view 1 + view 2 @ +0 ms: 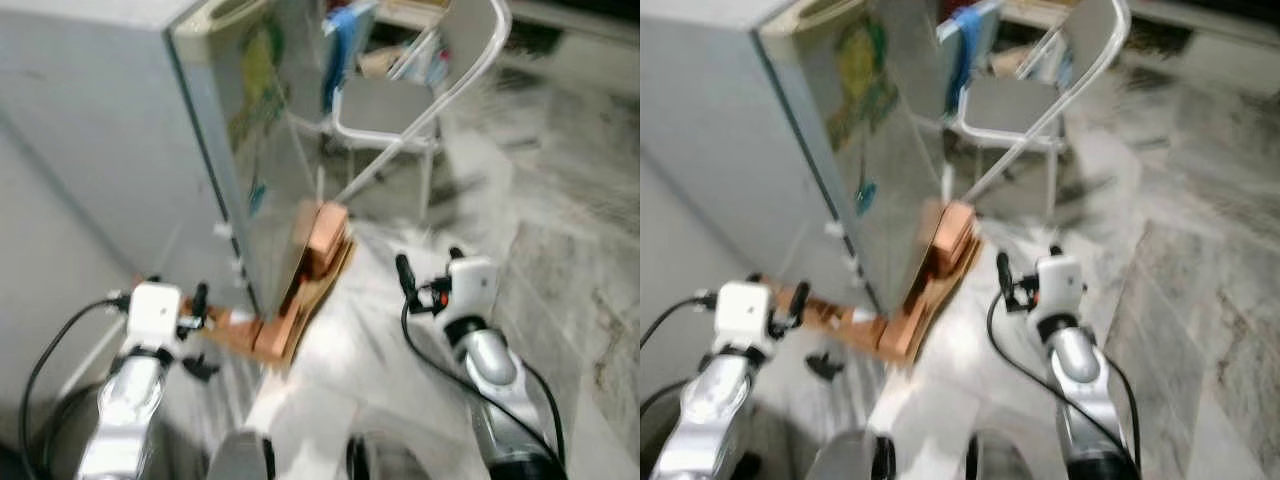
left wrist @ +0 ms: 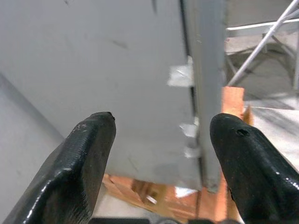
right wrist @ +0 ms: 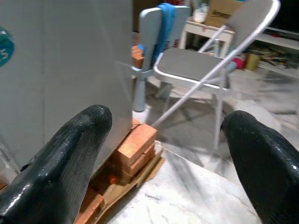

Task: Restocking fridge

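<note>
Clearly, the fridge [image 1: 215,130] stands just ahead and to the robot's left, a tall grey metal box with flat, smooth, hard sides, raised on orange bricks [image 1: 322,238] and a sheet of cardboard [image 1: 318,295] over the marble floor [image 1: 560,230]. Its front face carries some colourful stickers, and the door looks closed along the vertical seam at the corner. I judge the door to be heavy and stiff, and the painted metal slippery for rubber fingers, so the best hold is probably at the door edge or a handle, which I cannot make out because the head views are blurred. The left end effector [image 2: 161,154] has its fingers spread wide and empty, facing the corner seam of the fridge. The right end effector [image 3: 175,154] is also spread and empty, pointing toward the bricks and a folding chair [image 3: 196,70] of grey metal tube.
</note>
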You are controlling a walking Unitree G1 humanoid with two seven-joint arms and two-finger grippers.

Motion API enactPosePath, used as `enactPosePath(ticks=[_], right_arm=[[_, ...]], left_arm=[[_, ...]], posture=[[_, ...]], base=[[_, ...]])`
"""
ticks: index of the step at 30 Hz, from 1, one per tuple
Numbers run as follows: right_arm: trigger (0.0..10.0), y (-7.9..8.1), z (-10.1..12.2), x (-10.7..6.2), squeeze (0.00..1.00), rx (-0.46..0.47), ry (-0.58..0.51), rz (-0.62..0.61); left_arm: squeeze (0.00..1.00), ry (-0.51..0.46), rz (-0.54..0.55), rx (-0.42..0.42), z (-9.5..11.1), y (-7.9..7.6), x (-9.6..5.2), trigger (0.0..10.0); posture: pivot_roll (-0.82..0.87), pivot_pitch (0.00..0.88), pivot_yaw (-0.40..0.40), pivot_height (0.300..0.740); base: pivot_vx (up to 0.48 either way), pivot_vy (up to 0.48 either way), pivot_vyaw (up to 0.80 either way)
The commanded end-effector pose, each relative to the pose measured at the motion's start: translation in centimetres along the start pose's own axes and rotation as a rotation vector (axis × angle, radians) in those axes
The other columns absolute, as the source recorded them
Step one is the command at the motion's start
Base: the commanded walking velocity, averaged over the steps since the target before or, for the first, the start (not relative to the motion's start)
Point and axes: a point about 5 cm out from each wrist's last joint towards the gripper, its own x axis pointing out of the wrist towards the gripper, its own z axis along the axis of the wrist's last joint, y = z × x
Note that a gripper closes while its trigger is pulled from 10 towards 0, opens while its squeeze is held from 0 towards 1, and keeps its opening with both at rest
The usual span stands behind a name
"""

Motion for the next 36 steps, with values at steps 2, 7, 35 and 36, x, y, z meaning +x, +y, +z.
enactPosePath(ticks=[2, 7, 35, 36], right_arm=[[10.0, -0.5, 0.1, -0.2, 0.00, -0.029, -0.004, -0.016], [10.0, -0.7, 0.1, -0.3, 0.00, -0.023, -0.008, -0.028], [10.0, -0.8, -0.1, -0.1, 0.00, -0.023, 0.012, 0.007], [10.0, -0.8, -0.1, -0.1, 0.00, -0.022, 0.010, 0.007]], left_arm=[[0.00, -0.025, -0.010, -0.011, 0.7, -0.1, 0.7, 10.0], [0.00, -0.010, -0.025, -0.015, 0.1, -0.2, 0.4, 10.0], [0.00, -0.025, -0.010, -0.048, 0.2, -1.6, 0.3, 10.0], [0.00, -0.027, 0.003, -0.052, 0.2, -1.5, 0.4, 10.0]], posture=[[0.07, 0.123, 0.016, 0.740], [0.07, 0.121, 0.018, 0.740], [0.07, 0.133, -0.031, 0.740], [0.07, 0.133, -0.030, 0.740]], base=[[0.000, 0.000, -0.80], [0.000, 0.000, -0.80], [0.000, 0.145, -0.52], [0.000, 0.000, 0.00]])
